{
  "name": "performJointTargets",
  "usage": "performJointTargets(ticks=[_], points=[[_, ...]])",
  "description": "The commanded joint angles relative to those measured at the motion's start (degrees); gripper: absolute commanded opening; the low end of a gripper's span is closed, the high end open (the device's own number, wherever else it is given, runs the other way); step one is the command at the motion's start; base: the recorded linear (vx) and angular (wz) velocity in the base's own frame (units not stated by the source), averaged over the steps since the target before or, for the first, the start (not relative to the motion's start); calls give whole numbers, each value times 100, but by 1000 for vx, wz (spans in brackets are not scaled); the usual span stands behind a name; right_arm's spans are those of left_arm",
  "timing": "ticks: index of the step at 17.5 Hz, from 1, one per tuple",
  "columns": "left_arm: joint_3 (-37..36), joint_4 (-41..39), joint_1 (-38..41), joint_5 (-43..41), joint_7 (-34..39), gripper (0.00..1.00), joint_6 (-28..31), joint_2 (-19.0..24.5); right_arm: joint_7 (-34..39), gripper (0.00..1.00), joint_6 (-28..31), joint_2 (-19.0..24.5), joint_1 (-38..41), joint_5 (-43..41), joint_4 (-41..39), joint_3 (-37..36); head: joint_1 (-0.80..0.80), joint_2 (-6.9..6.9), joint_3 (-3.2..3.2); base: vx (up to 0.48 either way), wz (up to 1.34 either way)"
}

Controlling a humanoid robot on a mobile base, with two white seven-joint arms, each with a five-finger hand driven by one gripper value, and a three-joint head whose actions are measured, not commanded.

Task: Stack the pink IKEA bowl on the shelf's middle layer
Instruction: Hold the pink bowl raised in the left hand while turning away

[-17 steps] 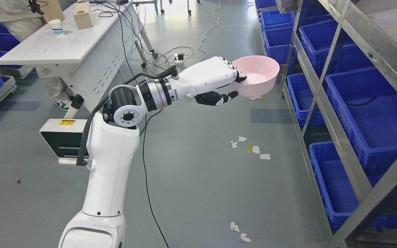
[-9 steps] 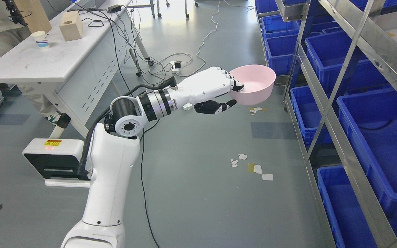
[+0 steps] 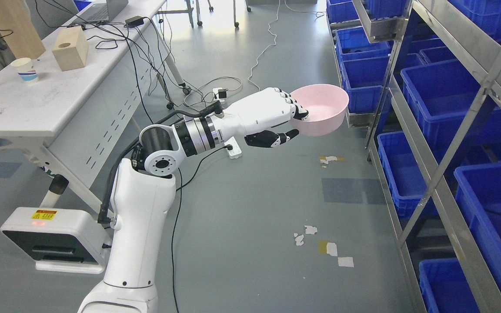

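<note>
On the white surface [image 3: 37, 104] at far left stand one paper cup [image 3: 25, 70] and one wooden block [image 3: 70, 54]. The left hand [image 3: 272, 117] grips one pink bowl [image 3: 322, 108] by its near rim (fingers curled inside, thumb below), in the air over the floor, just beside the metal shelf [image 3: 442, 174] with its blue bins [image 3: 446, 93].

The left hand [image 3: 272, 115] reaches out over the grey floor [image 3: 255, 208], its fingers [image 3: 296, 111] hooked over the near rim of the pink bowl [image 3: 322, 108] and its thumb beneath, holding the bowl upright in the air. The bowl hangs just beside the metal shelf [image 3: 442, 174] at the right, which carries blue bins [image 3: 442, 91]. At the left, a white table [image 3: 37, 104] bears a paper cup [image 3: 25, 70] and a wooden block [image 3: 70, 54].
</note>
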Motion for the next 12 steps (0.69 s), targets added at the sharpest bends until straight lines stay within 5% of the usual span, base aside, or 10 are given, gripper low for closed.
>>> performJointTargets(ticks=[1, 12], points=[[-50, -21, 12, 6, 35, 2, -121, 100, -5, 100, 19, -100, 18, 0, -100, 0, 0, 0, 0, 417, 3], [82, -21, 39, 6, 220, 2, -121, 100, -5, 100, 19, -100, 26, 0, -100, 0, 0, 0, 0, 389, 115]])
